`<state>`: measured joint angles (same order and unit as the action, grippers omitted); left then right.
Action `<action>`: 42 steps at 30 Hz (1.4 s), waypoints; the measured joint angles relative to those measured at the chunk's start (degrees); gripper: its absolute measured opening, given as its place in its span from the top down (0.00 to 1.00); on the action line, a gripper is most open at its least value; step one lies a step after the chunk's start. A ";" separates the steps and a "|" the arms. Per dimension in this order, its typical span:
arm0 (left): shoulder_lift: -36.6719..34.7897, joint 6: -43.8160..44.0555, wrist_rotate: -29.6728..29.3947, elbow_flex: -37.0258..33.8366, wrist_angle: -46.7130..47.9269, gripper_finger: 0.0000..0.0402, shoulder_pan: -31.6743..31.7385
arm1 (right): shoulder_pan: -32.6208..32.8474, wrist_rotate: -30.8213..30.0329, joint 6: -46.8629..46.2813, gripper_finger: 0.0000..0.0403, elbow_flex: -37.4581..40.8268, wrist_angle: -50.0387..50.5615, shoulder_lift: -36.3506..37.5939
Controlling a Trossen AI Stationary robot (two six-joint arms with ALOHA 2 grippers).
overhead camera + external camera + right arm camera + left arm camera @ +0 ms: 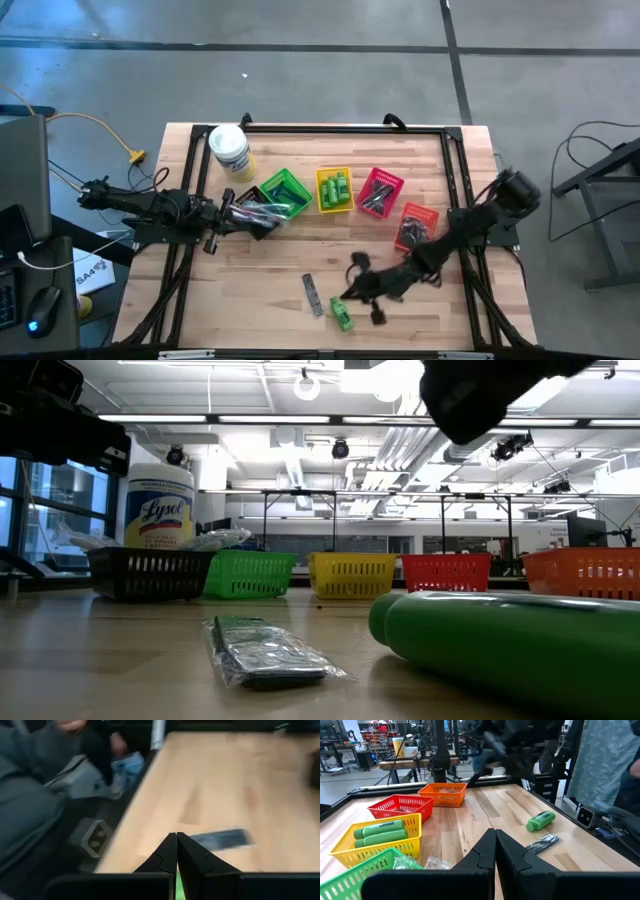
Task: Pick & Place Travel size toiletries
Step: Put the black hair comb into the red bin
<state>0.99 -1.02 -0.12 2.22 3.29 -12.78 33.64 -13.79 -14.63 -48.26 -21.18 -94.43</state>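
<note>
Right claw (352, 292) closed, empty, well above bench (260, 290) just beside green mini bottle (343, 316); wrapped dark comb (313, 294) near.
Advice: open jaws wide first, straddle bottle across its width, squeeze mid-body; round body may roll.
Left claw (268, 218) closed, waiting at green basket (288, 186).

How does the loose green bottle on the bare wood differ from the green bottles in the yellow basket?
The loose green bottle lies alone on the table, near a clear-wrapped dark item; the binned green bottles lie side by side inside the yellow basket. The loose one is nearer the right pincer. All are bright green and lie flat.
</note>
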 joint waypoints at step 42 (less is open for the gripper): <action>0.00 -0.19 0.07 -0.02 0.00 1.00 0.00 | -0.90 6.19 -11.00 0.99 -21.48 29.54 -22.05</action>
<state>0.99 -1.21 -0.05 2.20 3.29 -12.78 32.74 -7.60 -25.63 -69.75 8.36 -116.49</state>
